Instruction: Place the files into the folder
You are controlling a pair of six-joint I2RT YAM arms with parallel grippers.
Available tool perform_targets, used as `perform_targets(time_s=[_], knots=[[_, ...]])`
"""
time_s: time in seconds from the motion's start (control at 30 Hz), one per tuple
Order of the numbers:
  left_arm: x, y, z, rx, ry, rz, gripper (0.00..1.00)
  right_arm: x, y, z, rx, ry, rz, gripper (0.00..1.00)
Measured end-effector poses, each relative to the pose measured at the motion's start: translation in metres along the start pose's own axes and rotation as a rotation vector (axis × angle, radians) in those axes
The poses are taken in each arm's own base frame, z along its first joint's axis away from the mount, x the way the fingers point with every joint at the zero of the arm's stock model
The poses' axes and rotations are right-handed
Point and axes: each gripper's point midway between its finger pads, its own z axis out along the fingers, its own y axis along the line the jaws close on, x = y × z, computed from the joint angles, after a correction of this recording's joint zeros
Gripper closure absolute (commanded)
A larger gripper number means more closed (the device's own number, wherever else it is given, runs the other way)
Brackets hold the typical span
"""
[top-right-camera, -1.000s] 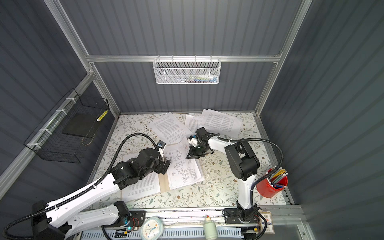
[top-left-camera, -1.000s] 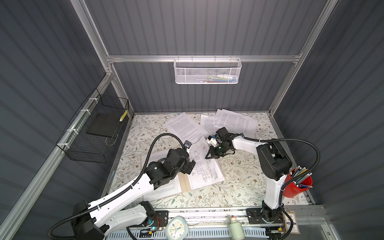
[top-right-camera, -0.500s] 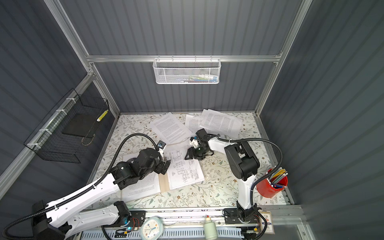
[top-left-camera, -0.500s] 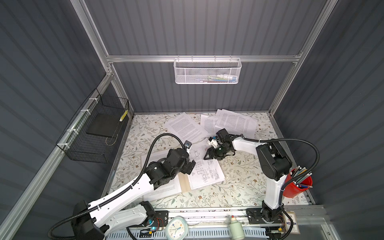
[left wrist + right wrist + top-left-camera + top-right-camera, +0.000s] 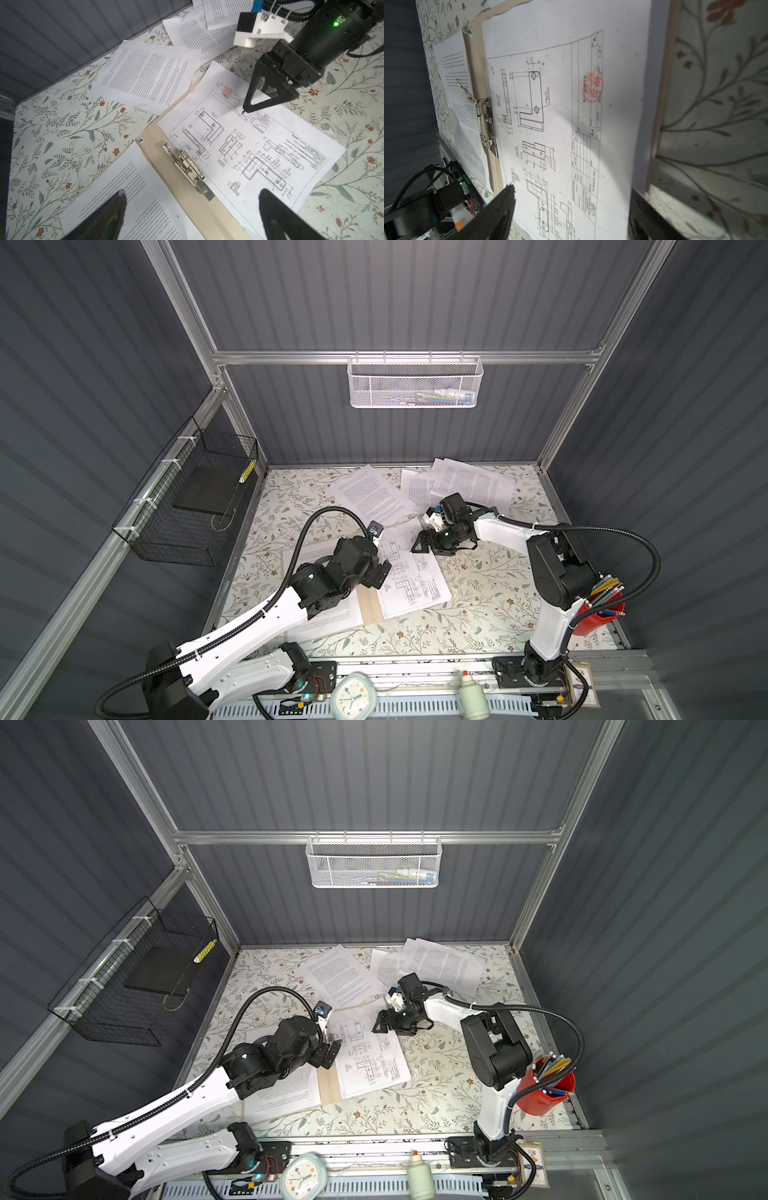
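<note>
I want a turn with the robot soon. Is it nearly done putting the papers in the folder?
Partway. A drawing sheet and a text page lie on the open folder. The right gripper and left gripper are open, holding nothing. Three text pages wait at the back of the table.

Drawing sheet [image 5: 560, 124], title block [image 5: 583, 166] marked "A4" (red stamp [image 5: 592, 87] illegible)

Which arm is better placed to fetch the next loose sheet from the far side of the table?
Probably the right: the open right gripper is close to the far loose sheets. The left gripper hovers open over the folder, farther from them.
</note>
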Motion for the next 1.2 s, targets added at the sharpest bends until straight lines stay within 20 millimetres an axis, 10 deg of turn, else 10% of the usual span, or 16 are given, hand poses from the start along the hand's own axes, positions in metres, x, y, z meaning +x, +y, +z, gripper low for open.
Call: perform_targets(time_s=[1.2], knots=[[0.002,0.001,0.000,-0.002,0.007,-0.003,0.00,0.014,-0.013,0.013,0.059,0.021,0.109,0.19]])
